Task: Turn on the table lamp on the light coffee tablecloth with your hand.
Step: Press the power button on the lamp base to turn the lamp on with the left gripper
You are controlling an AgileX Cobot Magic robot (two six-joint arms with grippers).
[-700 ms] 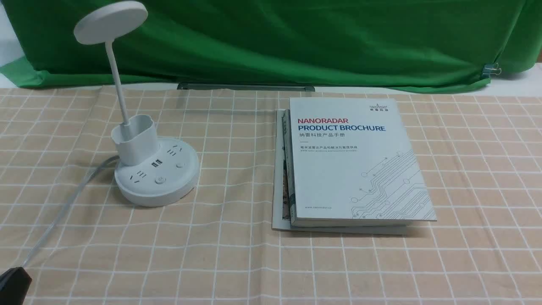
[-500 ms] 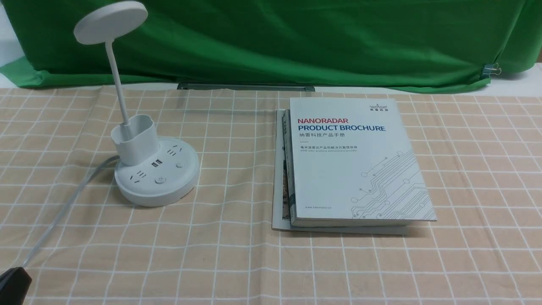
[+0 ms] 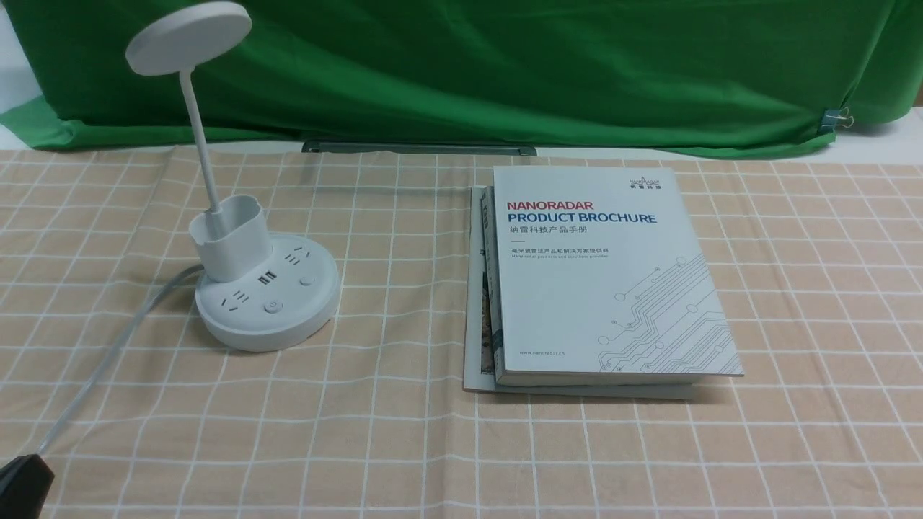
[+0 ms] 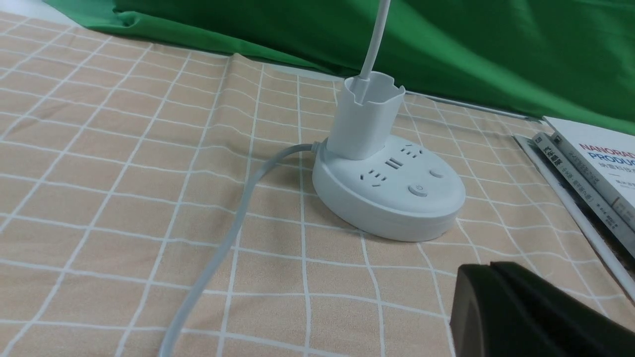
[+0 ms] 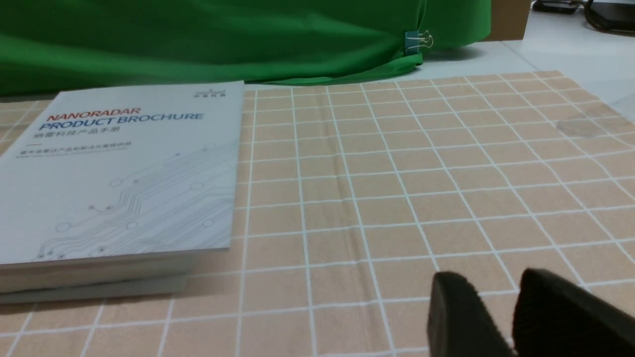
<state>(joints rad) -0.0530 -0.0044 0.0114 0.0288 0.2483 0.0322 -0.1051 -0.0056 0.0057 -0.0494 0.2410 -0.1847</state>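
On checked cloth [image 3: 389,432], lamp [image 3: 267,317] stands apparently beyond left tool [image 4: 501,270].

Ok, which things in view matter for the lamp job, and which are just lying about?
For the job:
- lamp
- checked cloth under it
- left gripper

Just there:
- books, stacked
- green drape
- binder clip on the drape
- right gripper, probably not needed

Brochure [image 3: 613,288] — "NANORADAR PRODUCT BROCHURE", "www.nanoradar.cn"
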